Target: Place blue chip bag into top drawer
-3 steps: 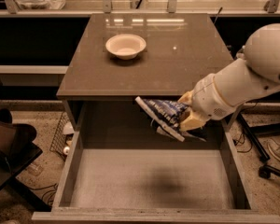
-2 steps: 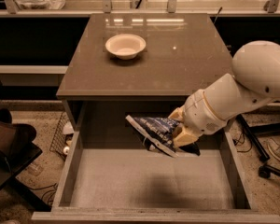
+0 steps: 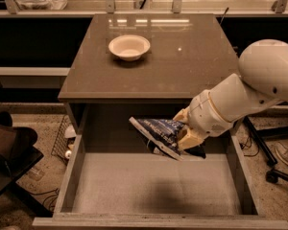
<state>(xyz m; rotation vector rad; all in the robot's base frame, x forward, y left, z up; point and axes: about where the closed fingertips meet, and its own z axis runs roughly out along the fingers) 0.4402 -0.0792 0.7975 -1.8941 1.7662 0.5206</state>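
Item: blue chip bag (image 3: pixel 159 132), in opening gripper (image 3: pixel 185 134), held over back middle of open top drawer (image 3: pixel 153 186); release not yet done.

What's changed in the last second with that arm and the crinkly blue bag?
The gripper, now opening on the crumpled dark blue foil chip bag, carried it left and lower over the open grey-brown top drawer. The release has begun. The round white bowl on the brown cabinet top and the drawer stayed put.
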